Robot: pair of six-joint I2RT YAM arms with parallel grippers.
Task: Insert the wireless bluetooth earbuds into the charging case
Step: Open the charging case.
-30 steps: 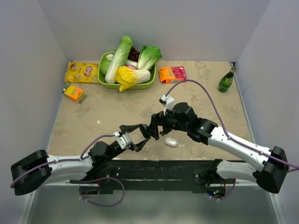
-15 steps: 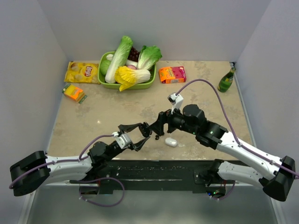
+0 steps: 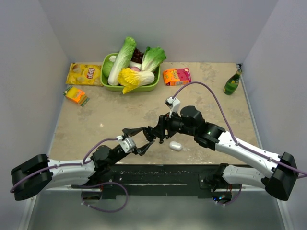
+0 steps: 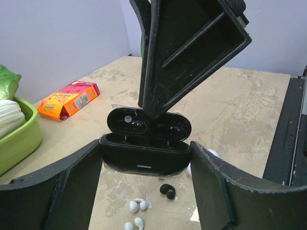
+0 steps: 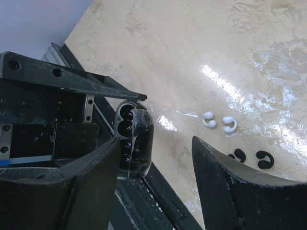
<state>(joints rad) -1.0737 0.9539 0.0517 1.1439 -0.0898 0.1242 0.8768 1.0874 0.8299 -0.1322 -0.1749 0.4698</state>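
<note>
1. The only writing I can read is "Lay's" on the yellow crinkled chip bag (image 3: 84,74), at the far left of the beige marbled surface (image 3: 96,124). The print on the orange-and-pink cardboard box (image 4: 69,99) is too small to read.
2. My left tool (image 4: 145,153) is clamped on a small black glossy oval case (image 4: 144,165), which it holds above the surface with the lid open. I cannot make out the pale mark on its front.
3. My right tool (image 5: 156,141) has its fingers apart with nothing between them. One finger hangs right at the black lid and hides part of it in the left wrist view. I cannot tell whether they touch.
4. The smooth white pebble-shaped charging case (image 3: 175,145) lies on the surface just right of both tools, gripped by neither. It looks closed.
5. Two tiny glossy white hook-shaped earbuds (image 5: 229,124) lie side by side on the surface below the held case. Two black earbuds (image 5: 263,159) lie near them.
</note>
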